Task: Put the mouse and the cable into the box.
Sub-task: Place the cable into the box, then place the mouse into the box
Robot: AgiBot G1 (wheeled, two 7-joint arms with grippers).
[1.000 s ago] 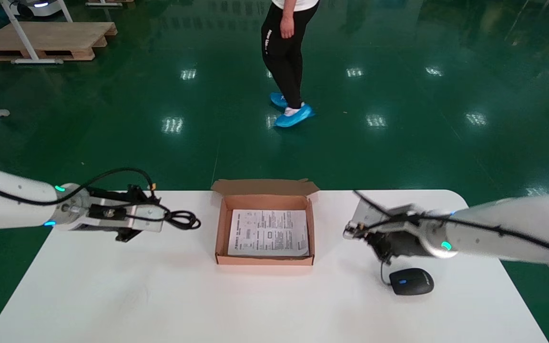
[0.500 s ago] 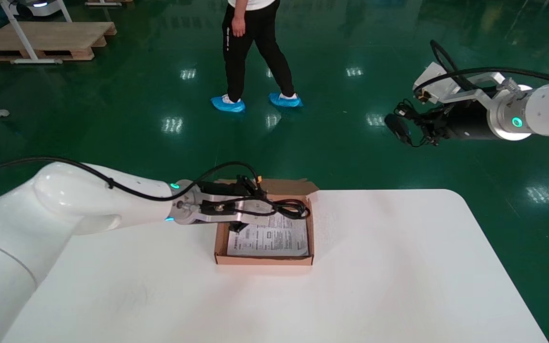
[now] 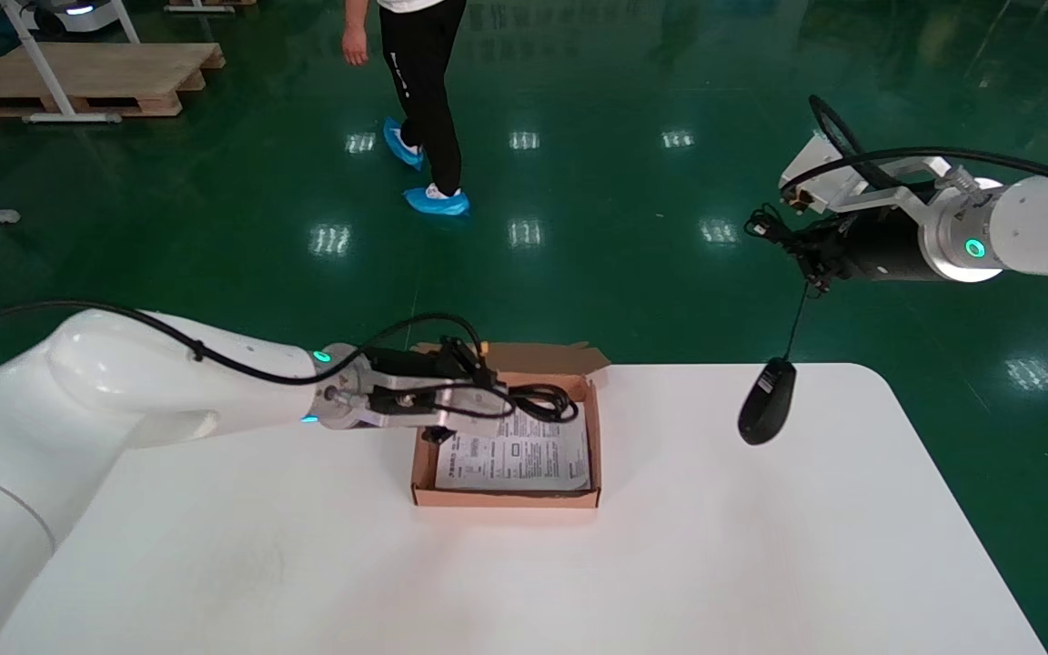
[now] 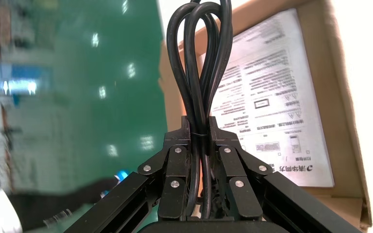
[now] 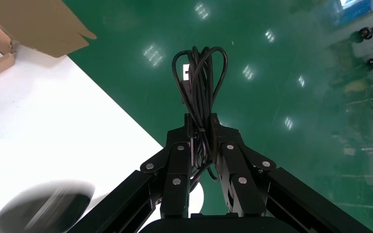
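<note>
**A:** What is the left pincer (image 3: 504, 400) doing?

**B:** Its fingers (image 4: 184, 145) are pressed together on the cable (image 4: 199, 63), a black bundle with a thin tie at the pinch. The loops stick out ahead of the fingertips. In the head view, the cable (image 3: 547, 400) is over the far end of the box (image 3: 506, 498).

**A:** And what lies under that pincer?

**B:** The open cardboard box (image 4: 344, 87), standing on the white surface (image 3: 306, 564), with a printed sheet (image 4: 267, 111) flat on its bottom. The sheet carries small diagrams and lines of print. One corner has a short line of Chinese characters beside a small logo, but I cannot read them with certainty.

**A:** And the right pincer (image 3: 801, 250)?

**B:** It is up in the air, off beyond the far right part of the surface and well away from the box. The right wrist view shows the pincer (image 5: 201, 124) pinching the coiled mouse cord (image 5: 199, 73), whose loops stick out past the tips.

**A:** Where is the mouse?

**B:** The mouse (image 3: 768, 400) dangles below that pincer on a single thin strand of cord, near the far right edge of the surface. I cannot tell whether it touches. In the wrist view it (image 5: 39, 208) is only a dark blur.

**A:** Anything else with writing?

**B:** A person (image 3: 419, 82) on the green floor (image 3: 215, 227) beyond has white lettering down one trouser leg, too small to read.
</note>
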